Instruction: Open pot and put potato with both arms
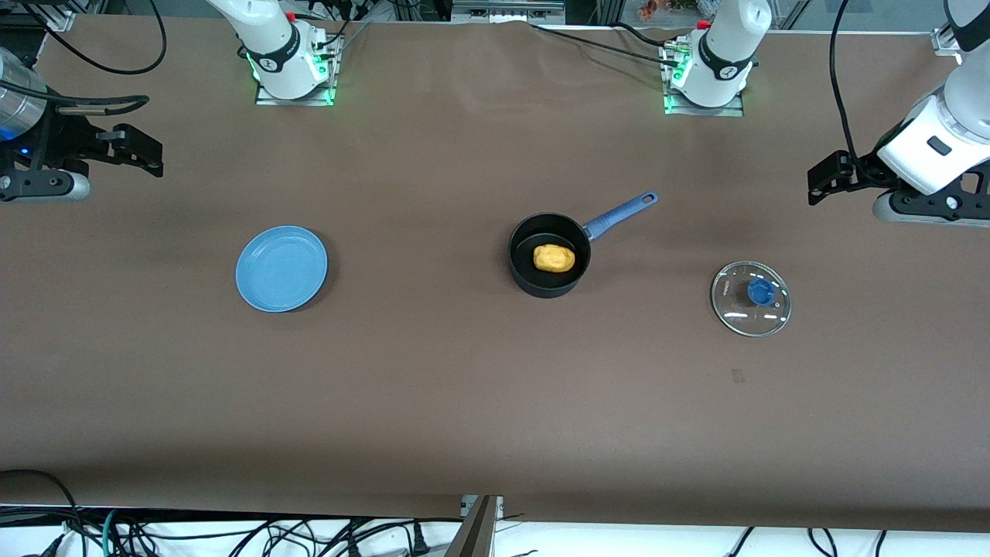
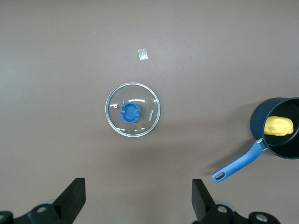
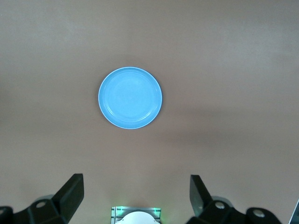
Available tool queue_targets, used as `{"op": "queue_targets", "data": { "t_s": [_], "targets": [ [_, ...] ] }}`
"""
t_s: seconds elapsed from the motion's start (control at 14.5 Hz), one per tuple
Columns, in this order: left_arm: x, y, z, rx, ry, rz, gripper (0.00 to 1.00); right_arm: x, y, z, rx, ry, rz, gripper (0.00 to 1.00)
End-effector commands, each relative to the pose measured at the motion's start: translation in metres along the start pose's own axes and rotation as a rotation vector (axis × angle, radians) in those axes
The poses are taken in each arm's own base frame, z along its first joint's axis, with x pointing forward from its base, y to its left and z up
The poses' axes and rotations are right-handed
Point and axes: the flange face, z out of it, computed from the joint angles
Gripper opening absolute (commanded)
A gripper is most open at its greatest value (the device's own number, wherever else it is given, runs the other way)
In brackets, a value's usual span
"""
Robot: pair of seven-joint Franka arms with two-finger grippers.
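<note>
The black pot (image 1: 546, 255) with its long blue handle (image 1: 621, 213) stands open mid-table. The yellow-orange potato (image 1: 554, 257) lies inside it. The glass lid (image 1: 751, 299) with a blue knob lies flat on the table toward the left arm's end. The left wrist view shows the lid (image 2: 132, 115), the pot (image 2: 278, 135) and the potato (image 2: 279, 126). My left gripper (image 1: 821, 178) is open and empty, raised high at the left arm's end; it also shows in its wrist view (image 2: 138, 198). My right gripper (image 1: 139, 151) is open and empty, raised at the right arm's end; it also shows in its wrist view (image 3: 136, 196).
An empty flat blue plate (image 1: 281, 268) lies toward the right arm's end; it also shows in the right wrist view (image 3: 130, 97). A small tape mark (image 1: 738, 376) is on the brown table nearer the front camera than the lid. The arm bases (image 1: 288, 54) stand along the table's edge.
</note>
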Motion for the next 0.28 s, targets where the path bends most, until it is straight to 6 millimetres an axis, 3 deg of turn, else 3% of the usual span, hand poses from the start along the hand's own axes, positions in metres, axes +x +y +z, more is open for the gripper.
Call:
{"op": "queue_targets", "data": {
  "t_s": [0.0,0.21],
  "targets": [
    [0.0170,-0.0014,-0.0008,0.008,0.012,0.009,1.00,-0.0063,0.0010,-0.0032,0.005,0.005,-0.016,1.00],
    [0.0235,-0.0056,-0.0005,0.007,0.016,0.003,1.00,-0.0064,-0.0006,-0.0040,0.004,0.006,-0.021,1.00]
  ]
}}
